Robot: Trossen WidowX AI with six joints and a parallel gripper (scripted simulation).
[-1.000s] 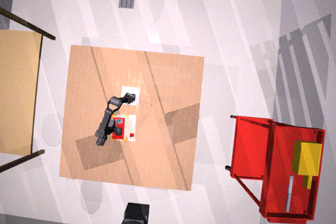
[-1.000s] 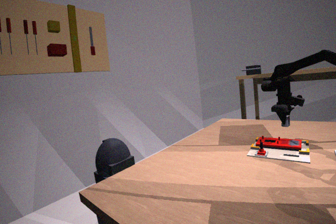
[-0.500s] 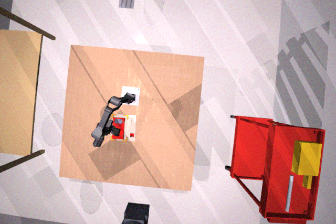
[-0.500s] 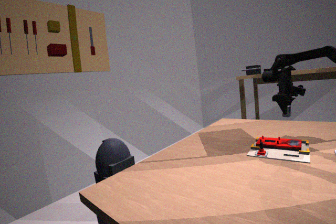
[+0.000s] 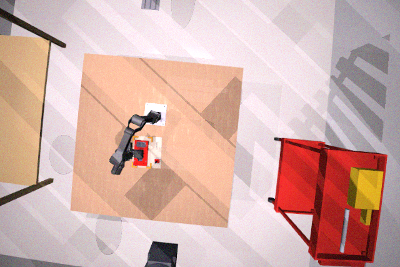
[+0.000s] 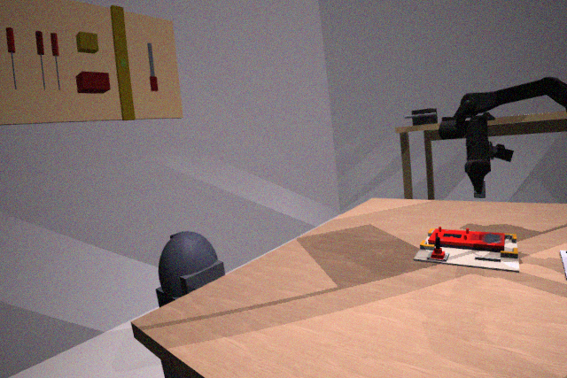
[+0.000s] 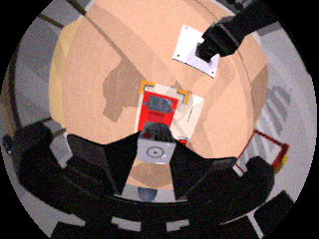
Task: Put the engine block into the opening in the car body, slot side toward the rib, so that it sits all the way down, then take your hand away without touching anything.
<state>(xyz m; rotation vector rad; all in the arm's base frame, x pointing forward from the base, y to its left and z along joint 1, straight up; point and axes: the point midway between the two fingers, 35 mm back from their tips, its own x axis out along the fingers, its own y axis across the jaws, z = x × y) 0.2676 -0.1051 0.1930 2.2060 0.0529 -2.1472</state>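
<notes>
Gripping the grey engine block (image 7: pixel 158 147) between its fingers, the pincer (image 7: pixel 158 157) hung high above the table. Well below and slightly ahead lay the red car body (image 7: pixel 159 115), long axis running away from the pincer, its opening (image 7: pixel 159 104) unfilled.

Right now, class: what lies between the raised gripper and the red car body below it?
Nothing but open air. In the exterior view the gripper, shut on the grey engine block, hangs well above the car body.

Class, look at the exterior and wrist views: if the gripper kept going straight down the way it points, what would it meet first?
Most likely the red car body on its white base plate. The gripper, shut on the grey engine block, hangs above it pointing down, though depth is uncertain.
</notes>
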